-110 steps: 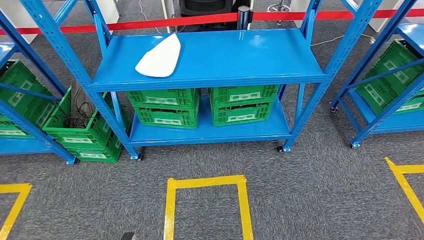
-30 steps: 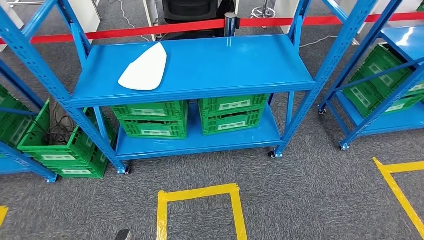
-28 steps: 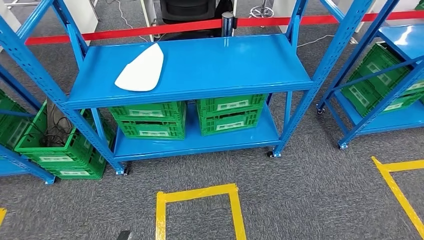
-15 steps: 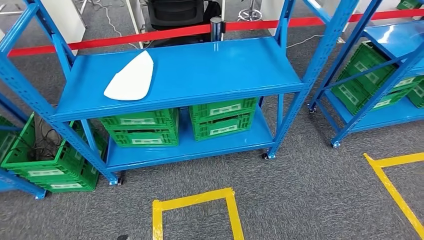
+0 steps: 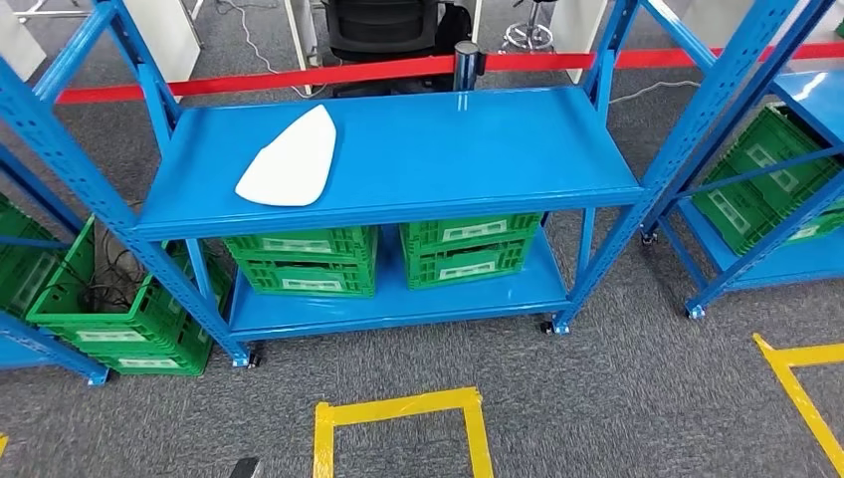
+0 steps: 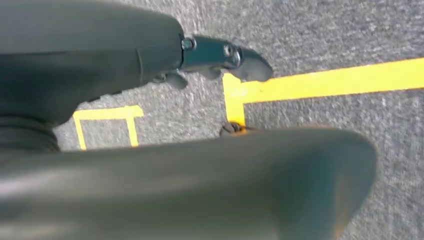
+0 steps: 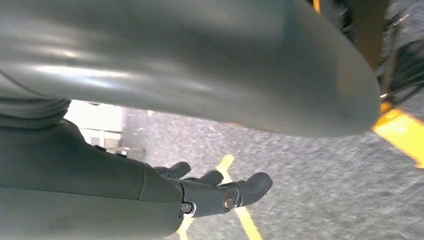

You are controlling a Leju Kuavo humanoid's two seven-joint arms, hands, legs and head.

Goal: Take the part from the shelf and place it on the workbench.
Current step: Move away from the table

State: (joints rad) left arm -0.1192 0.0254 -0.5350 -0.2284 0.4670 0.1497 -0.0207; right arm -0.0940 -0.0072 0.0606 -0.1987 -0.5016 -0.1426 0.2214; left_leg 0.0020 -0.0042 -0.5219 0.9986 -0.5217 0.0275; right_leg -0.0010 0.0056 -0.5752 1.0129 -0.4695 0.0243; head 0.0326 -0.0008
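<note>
At the far left of the head view, a green crate with dark cables in it sits on the floor beside a blue upright. Right of it stands the blue shelf, its top level running across the middle of the frame. The white part lies flat on the left half of that top level, its narrow tip pointing toward the back edge, with nothing touching it. On the lower level, two stacks of green crates stand side by side. A red barrier tape runs behind the shelf along the upper part of the frame, past a dark post. Below the shelf, yellow floor tape marks a square on the grey carpet. At the right edge, another blue shelf carries more green crates.

In the left wrist view, the left hand hangs over carpet and yellow tape, fingers extended and grasping nothing. In the right wrist view, the right hand likewise hangs above the carpet, fingers released and apart, holding nothing.
</note>
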